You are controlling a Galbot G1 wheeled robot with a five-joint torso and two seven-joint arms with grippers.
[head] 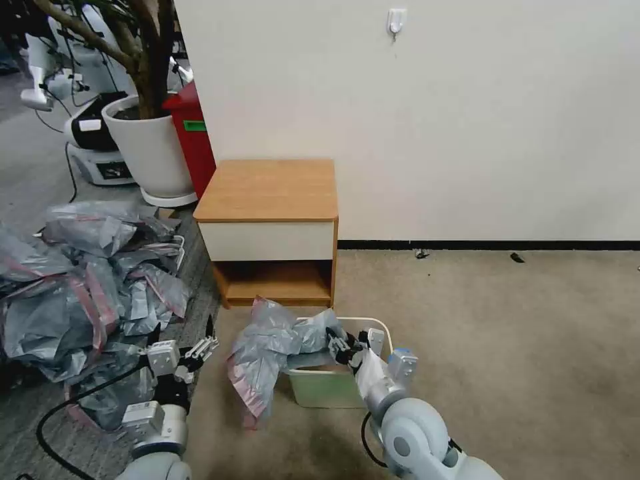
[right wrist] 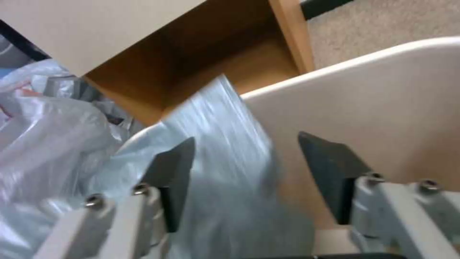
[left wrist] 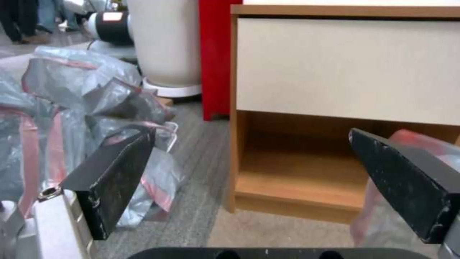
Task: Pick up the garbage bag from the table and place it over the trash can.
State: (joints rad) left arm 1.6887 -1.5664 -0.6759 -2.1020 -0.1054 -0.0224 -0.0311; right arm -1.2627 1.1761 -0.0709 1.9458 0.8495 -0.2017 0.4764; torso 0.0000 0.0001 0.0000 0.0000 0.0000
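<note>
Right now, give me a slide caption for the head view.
Garbage bag draped over the trash can by the nightstand; right gripper open at its rim, left gripper open beside it.

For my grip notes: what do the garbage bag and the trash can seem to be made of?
Garbage bag: thin translucent grey plastic film, judging by crinkles, sheen and pink rim band. Trash can: probably moulded cream plastic, smooth, matte, with a rolled rim.

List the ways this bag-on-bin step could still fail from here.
1. The garbage bag drapes mostly over the left side of the trash can and down to the carpet; its hanging weight could drag it off the rim.
2. The right claw is open with film between its fingers, so nothing pins the bag.
3. The left claw, open beside the heap of bags, could snag one.
</note>
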